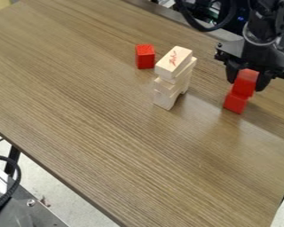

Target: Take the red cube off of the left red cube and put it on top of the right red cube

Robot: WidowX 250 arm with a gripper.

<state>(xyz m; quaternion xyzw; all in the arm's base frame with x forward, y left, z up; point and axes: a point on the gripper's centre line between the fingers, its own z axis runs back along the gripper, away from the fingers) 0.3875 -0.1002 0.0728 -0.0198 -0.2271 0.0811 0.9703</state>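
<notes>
1. Brown wood-grained table, one; its edge slants across the lower left. Bears all the blocks.
2. Pale floor, below that edge, with grey metal framework at the corner.
3. Black arm, one, upper right; cables and dark equipment behind.
4. Black hand, closed on the upper red cube. Probable fault: a sideways start to the lift, dragging the lower red cube or tipping it.
5. Pale wooden stack, one, between the cube pair and the left red cube. Probable fault: a low crossing, knocking the pieces over.
6. Red cubes, three: the upper at the lower one's top, slightly offset, contact not certain; the third alone on the table. Probable faults: a skewed grip, letting the carried cube turn; an off-centre release, letting it slide off.
</notes>
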